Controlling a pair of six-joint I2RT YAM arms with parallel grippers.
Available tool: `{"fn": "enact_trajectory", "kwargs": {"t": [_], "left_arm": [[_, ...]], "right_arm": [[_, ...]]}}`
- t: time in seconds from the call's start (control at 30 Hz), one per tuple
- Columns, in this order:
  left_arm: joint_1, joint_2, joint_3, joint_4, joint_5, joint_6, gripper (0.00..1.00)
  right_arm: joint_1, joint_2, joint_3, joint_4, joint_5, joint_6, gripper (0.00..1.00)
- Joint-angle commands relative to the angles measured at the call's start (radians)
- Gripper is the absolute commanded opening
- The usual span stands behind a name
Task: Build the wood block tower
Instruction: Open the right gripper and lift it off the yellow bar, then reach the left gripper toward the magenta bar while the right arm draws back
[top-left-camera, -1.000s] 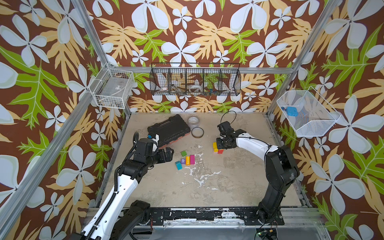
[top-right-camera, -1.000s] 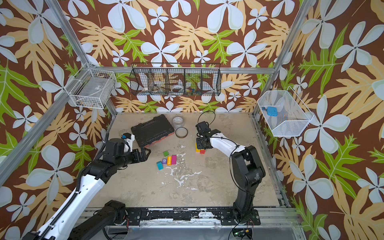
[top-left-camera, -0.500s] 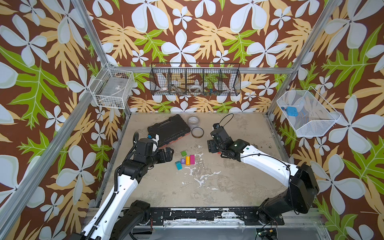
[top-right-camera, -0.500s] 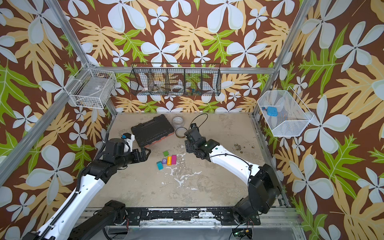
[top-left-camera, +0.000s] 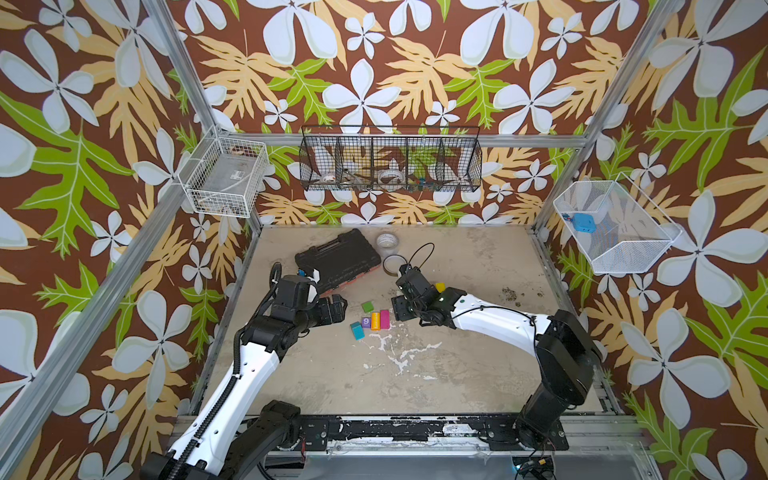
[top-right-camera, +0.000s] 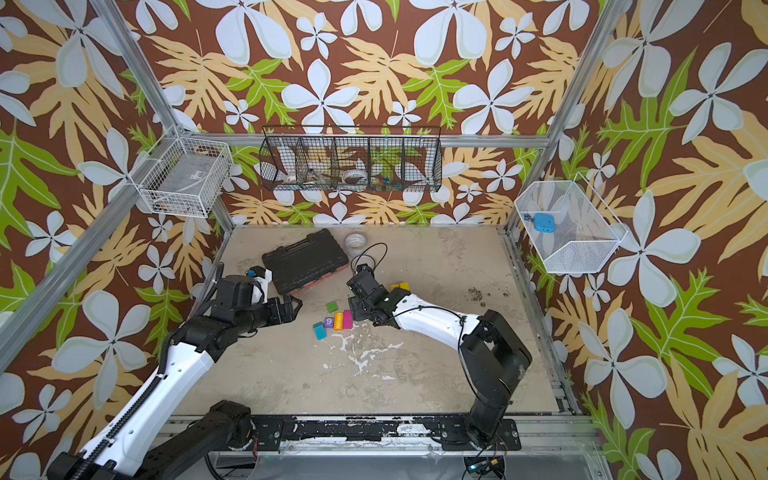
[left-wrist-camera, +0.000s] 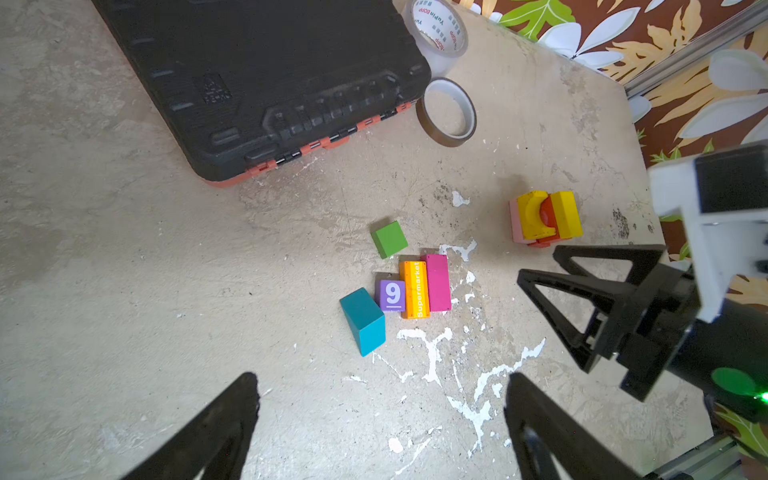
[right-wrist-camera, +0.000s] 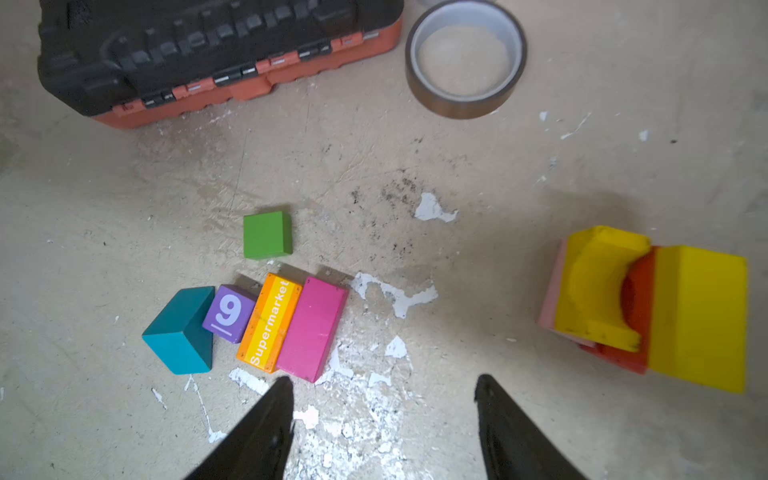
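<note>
Several loose wood blocks lie side by side mid-table: a teal piece, a purple "9" cube, an orange "Supermarket" block and a magenta brick, with a green cube just behind. The tower is a low stack of yellow arch, yellow brick, red and pink blocks; in both top views my right arm mostly hides it. My right gripper hovers open and empty just right of the magenta brick. My left gripper hangs open and empty left of the teal piece.
A black tool case with an orange underside lies behind the blocks. Two tape rolls sit beside it. Wire baskets hang on the back and side walls. White flaked patches mark the floor.
My right gripper has left the tower and swung left to the loose blocks, its jaws wider than a second ago. The left arm has hardly moved.
</note>
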Motion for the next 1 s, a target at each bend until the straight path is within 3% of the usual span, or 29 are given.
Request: {"fn": "enact_trajectory", "kwargs": {"t": [0.0,0.17,0.27,0.43,0.5,0.67,0.83,0.97], "left_arm": [[-0.022,0.012,0.027,-0.024,-0.061,-0.054,0.88],[-0.202,0.040,0.081,-0.048,-0.268,-0.150,0.85],[-0.290,0.107,0.096,-0.027,-0.250,-0.195,0.82],[-0.507,0.248,0.112,0.012,-0.450,-0.311,0.78],[-0.553,0.322,0.120,0.046,-0.443,-0.322,0.72],[-0.606,0.526,0.188,0.061,-0.449,-0.326,0.56],[-0.646,0.696,0.298,0.016,-0.497,-0.314,0.38],[-0.651,0.775,0.336,0.003,-0.508,-0.314,0.37]], "right_arm": [[-0.002,-0.014,0.006,0.016,0.026,0.006,0.69],[-0.013,-0.161,-0.058,0.028,0.151,0.002,0.72],[-0.058,-0.272,-0.119,0.045,0.206,0.011,0.72],[-0.246,-0.484,-0.279,0.109,0.133,0.065,0.72],[-0.308,-0.555,-0.329,0.132,0.111,0.082,0.73],[-0.352,-0.666,-0.381,0.150,0.116,0.101,0.75],[-0.351,-0.660,-0.366,0.136,0.082,0.101,0.77],[-0.352,-0.633,-0.344,0.117,0.058,0.100,0.76]]}}
